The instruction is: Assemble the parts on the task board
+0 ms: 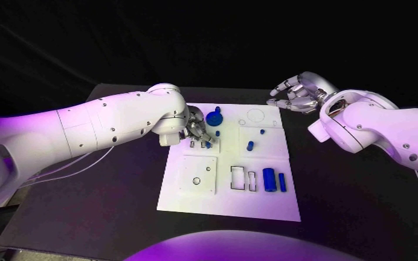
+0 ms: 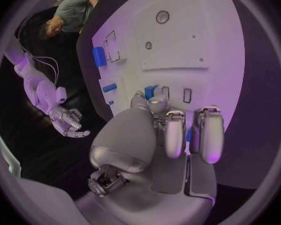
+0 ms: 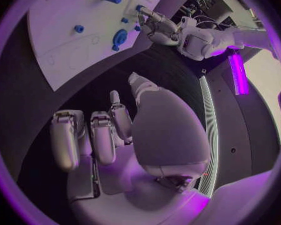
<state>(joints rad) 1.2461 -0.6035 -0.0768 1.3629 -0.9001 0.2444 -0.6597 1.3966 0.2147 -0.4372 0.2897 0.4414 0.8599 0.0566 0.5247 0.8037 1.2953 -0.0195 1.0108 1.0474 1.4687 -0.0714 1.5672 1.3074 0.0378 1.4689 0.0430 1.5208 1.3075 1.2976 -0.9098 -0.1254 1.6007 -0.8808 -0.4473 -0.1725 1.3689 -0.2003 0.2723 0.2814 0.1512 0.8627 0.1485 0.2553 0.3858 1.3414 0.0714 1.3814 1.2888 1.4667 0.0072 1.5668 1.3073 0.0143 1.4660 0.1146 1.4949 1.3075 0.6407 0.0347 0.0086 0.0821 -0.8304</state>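
Left hand (image 1: pixel 197 129) over marked task board (image 1: pixel 228 203)

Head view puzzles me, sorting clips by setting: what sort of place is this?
Probably a robotics lab test bench: a white task board with blue parts on a black table, dark backdrop behind.

The black table (image 1: pixel 113 212) carries the white task board (image 1: pixel 228 203), which lies flat at its middle with its long sides running away from the robot. Dark tabletop shows on every side of the board, widest to its left and right
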